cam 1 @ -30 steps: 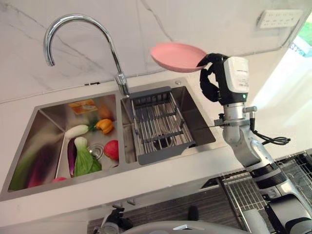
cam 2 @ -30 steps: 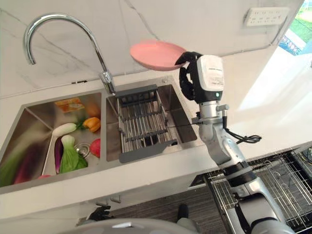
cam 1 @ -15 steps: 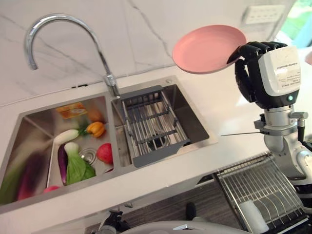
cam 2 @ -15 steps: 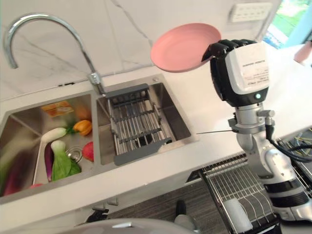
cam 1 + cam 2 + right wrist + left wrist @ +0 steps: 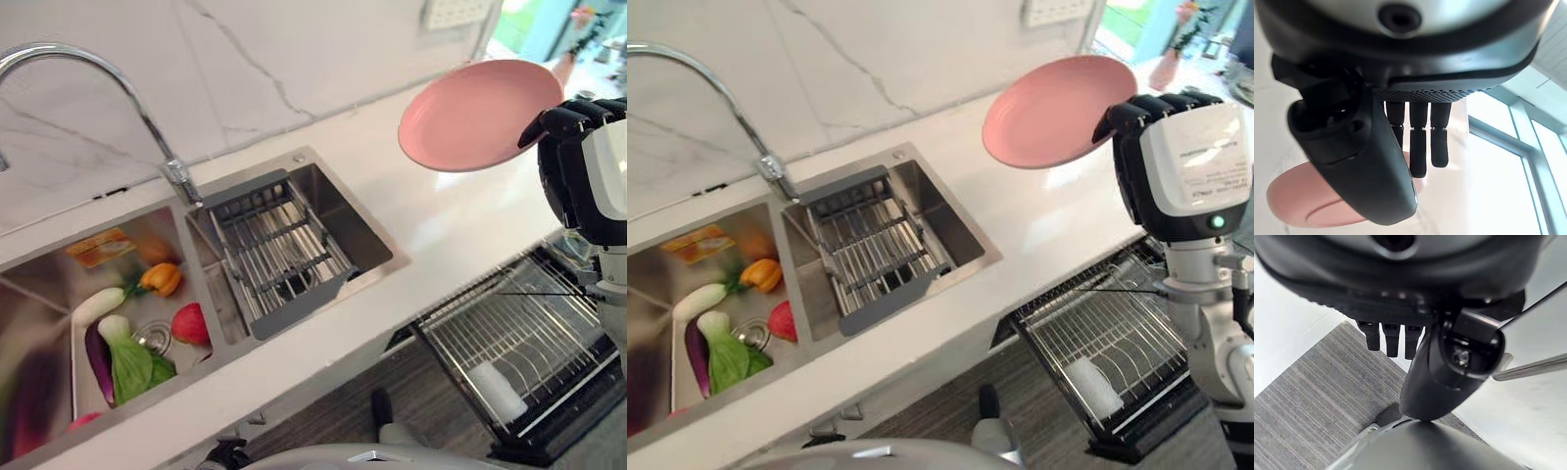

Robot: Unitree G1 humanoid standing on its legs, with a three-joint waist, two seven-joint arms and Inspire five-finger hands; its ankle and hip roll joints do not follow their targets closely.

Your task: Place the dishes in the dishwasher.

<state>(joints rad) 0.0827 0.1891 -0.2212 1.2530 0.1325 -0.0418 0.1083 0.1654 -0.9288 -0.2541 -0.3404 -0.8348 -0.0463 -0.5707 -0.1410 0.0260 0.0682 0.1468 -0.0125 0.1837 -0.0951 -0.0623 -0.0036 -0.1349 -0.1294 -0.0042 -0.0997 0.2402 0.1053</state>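
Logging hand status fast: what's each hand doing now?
Left hand: open, holding nothing.
Right hand: shut on the pink plate, held above the counter.

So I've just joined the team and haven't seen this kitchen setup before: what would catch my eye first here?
The pink plate, held up in the air over the white counter by the right hand pinching its rim. Below it, the pulled-out dishwasher rack stands ready. Further to the left, the double sink shows a grey drainer basket in one basin and colourful vegetables in the other.
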